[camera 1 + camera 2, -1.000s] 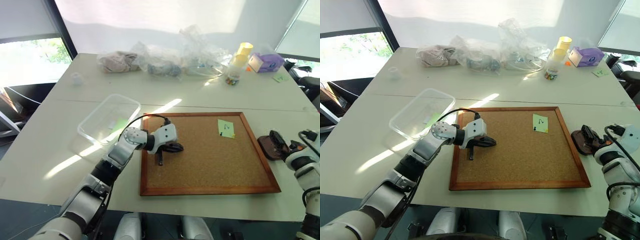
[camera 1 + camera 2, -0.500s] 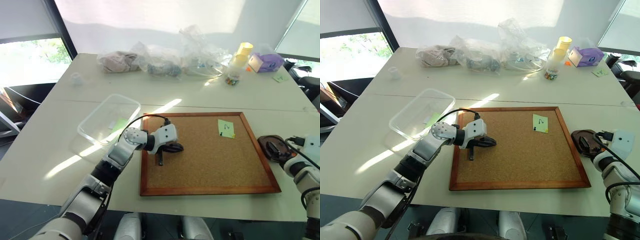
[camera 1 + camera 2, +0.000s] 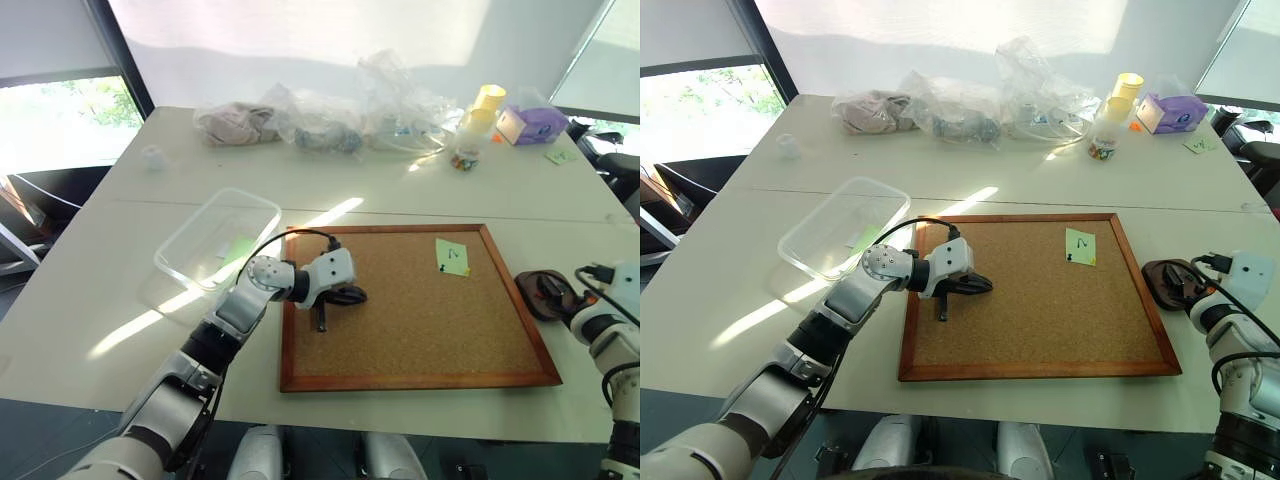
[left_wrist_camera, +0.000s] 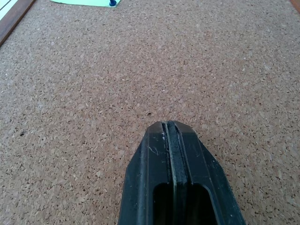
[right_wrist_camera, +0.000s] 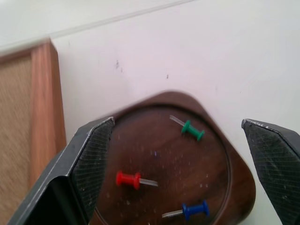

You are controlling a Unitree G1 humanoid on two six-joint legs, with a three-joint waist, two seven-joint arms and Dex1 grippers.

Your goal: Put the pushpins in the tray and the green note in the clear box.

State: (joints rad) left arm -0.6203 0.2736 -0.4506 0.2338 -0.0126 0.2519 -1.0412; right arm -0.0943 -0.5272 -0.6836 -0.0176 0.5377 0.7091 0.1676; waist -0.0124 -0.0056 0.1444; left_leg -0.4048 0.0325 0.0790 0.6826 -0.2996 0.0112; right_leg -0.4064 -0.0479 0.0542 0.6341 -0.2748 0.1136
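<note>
The green note (image 3: 452,257) is pinned near the far right corner of the cork board (image 3: 420,340); a blue pushpin (image 4: 112,3) holds its corner. My left gripper (image 4: 169,125) is shut with nothing in it, low over the bare cork near the board's left side (image 3: 352,295). Just right of the board sits the dark brown tray (image 3: 540,295). My right gripper (image 5: 178,123) hangs open over the tray (image 5: 140,154), which holds a red (image 5: 127,179), a green (image 5: 192,130) and a blue pushpin (image 5: 193,209). The clear box (image 3: 190,255) lies left of the board.
A plain pale-green paper (image 3: 238,248) lies in the clear box. Soft plastic bags (image 3: 330,125), stacked yellow cups (image 3: 478,120) and a purple box (image 3: 532,125) line the table's far side. A small white cup (image 3: 152,156) stands far left.
My right wrist has rolled a little while staying over the tray, its fingers still open. The left arm has not moved.
</note>
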